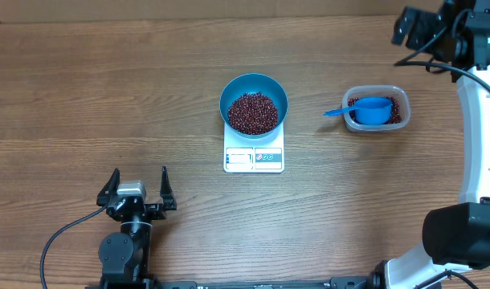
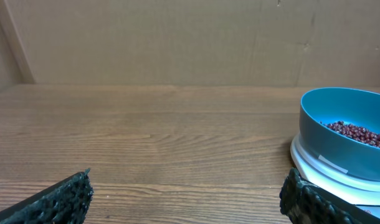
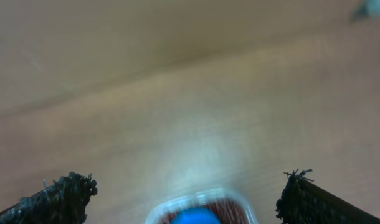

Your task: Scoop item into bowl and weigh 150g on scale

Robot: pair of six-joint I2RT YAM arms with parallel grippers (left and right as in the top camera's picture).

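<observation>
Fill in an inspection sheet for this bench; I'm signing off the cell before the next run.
Surface: wooden table, no spills seen.
Job's things: bowl sits on scale and holds beans; display unreadable.
Clutter: clear tub right of the scale, with more beans and a blue scoop inside.
Hands: left hand open, empty, at the near edge; right hand open, empty, raised beyond and to the right of the tub.
Cables: black cable by the left arm; another by the right arm.
Surroundings: brown board wall behind the table.

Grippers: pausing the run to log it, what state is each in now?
Left gripper: open, holding nothing.
Right gripper: open, holding nothing.
</observation>
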